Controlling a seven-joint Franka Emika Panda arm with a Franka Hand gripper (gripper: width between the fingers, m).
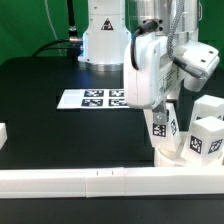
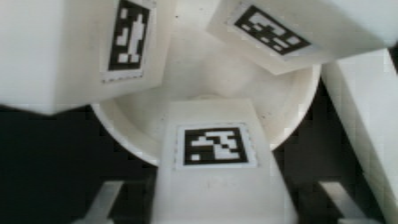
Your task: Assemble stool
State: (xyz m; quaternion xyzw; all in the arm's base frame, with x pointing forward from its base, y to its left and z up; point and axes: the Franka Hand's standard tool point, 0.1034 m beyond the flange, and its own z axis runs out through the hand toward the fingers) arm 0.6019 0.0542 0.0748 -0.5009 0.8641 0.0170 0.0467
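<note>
The round white stool seat [image 1: 171, 153] lies at the exterior view's right, close behind the front rail. My gripper [image 1: 163, 107] is shut on a white tagged leg [image 1: 163, 124] that stands upright, its lower end at the seat. Two more tagged legs [image 1: 206, 138] [image 1: 211, 106] stand to the right of it. In the wrist view the held leg [image 2: 215, 150] runs between my fingers [image 2: 111, 200], with my gripper [image 2: 217, 208] closed round it. Beyond it is the seat's curved surface [image 2: 134, 118], and the other two legs [image 2: 125, 40] [image 2: 276, 35] rise behind.
A long white rail [image 1: 100, 180] runs along the front of the black table, with a white block [image 1: 3, 132] at the left edge. The marker board [image 1: 92, 98] lies flat mid-table. The robot's base [image 1: 103, 35] stands at the back.
</note>
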